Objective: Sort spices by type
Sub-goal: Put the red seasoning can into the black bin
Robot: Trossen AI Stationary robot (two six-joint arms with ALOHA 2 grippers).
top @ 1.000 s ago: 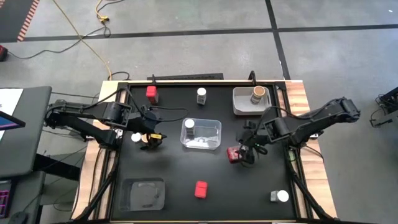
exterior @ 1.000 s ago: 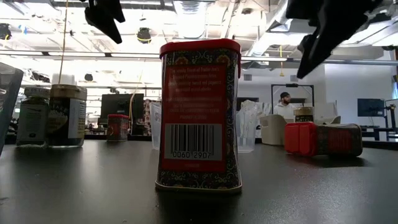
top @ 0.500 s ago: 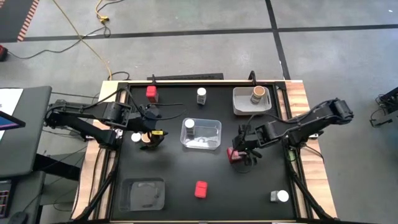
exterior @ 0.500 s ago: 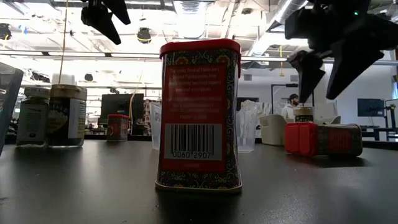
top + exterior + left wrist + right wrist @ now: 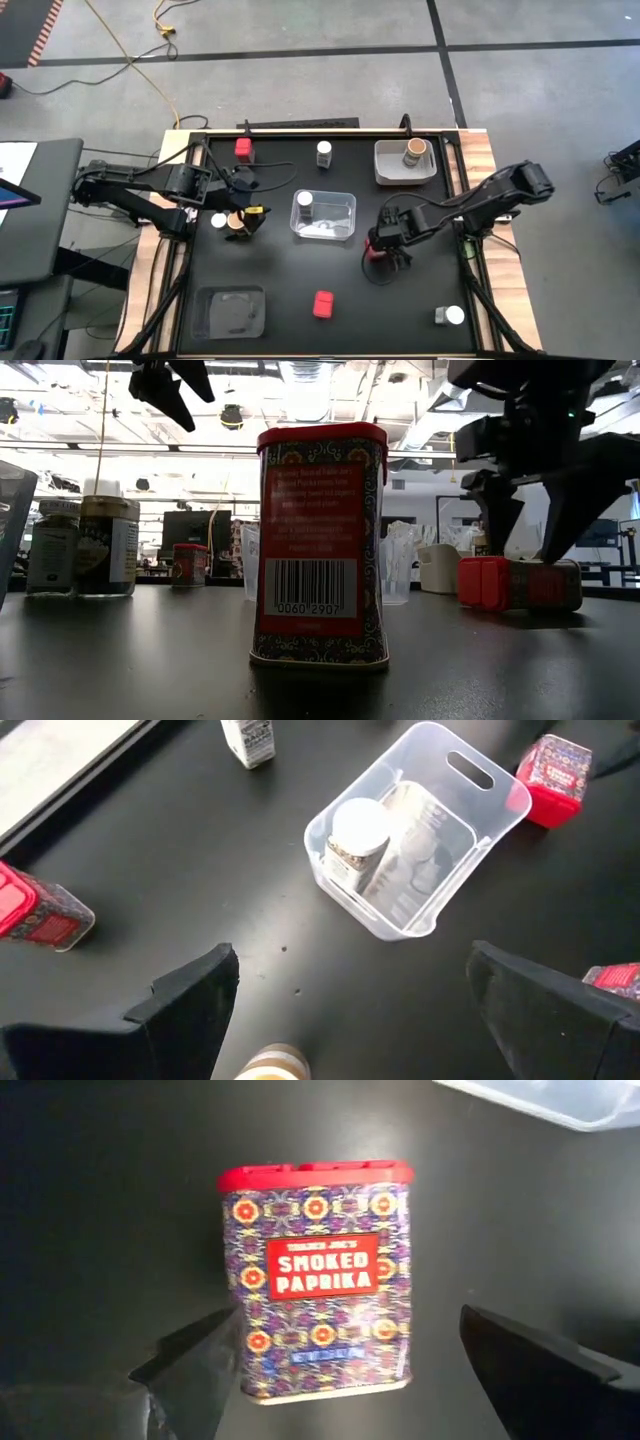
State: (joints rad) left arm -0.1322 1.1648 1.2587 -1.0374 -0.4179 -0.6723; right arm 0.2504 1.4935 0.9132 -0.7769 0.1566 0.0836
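The right gripper (image 5: 380,252) hangs over a paprika tin (image 5: 318,1280) lying flat on the black table (image 5: 400,310), just right of the clear tray (image 5: 345,202). Its fingers (image 5: 185,1365) stand wide apart on either side of the tin, holding nothing. The tin is boxy, with a red lid, a patterned face and a red label reading "SMOKED PAPRIKA". The left gripper (image 5: 243,222), also spread wide and empty, hovers above a tan jar (image 5: 272,1063) at the table's left.
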